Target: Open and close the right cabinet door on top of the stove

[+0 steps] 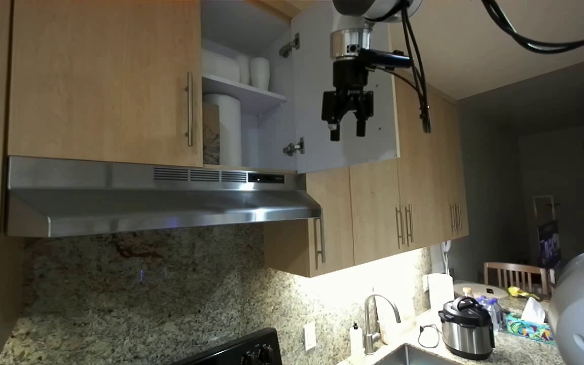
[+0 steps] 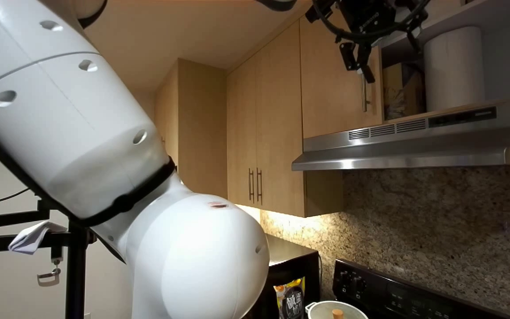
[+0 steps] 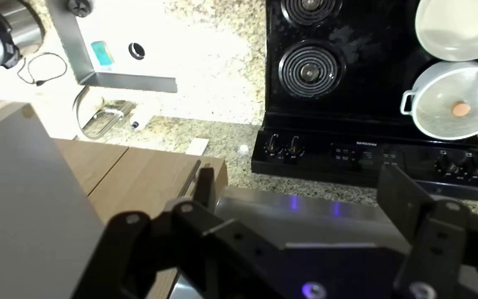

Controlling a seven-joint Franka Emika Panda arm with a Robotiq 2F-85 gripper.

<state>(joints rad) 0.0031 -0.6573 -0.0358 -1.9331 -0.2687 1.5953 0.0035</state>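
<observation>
The right cabinet door (image 1: 317,101) stands wide open, its whitish inner face showing in an exterior view; its handle is hidden on the far side. In the wrist view that door (image 3: 23,216) fills the lower left, beside my gripper (image 3: 299,180). Seen in an exterior view, my gripper (image 1: 348,133) points down across the inner face, with its fingers spread and nothing between them. My gripper (image 2: 391,60) also overlaps the cabinet front in an exterior view. Below lies the black stove (image 3: 359,83); its back panel (image 2: 392,292) shows low in an exterior view.
The twin door (image 1: 104,81) is closed. A steel range hood (image 1: 160,203) juts out under the cabinet. Inside stand a white roll (image 1: 229,129) and white vessels (image 1: 260,73). Longer wooden doors (image 1: 373,208) adjoin. A lidded pot (image 3: 457,116) and a white pan (image 3: 467,25) sit on the stove.
</observation>
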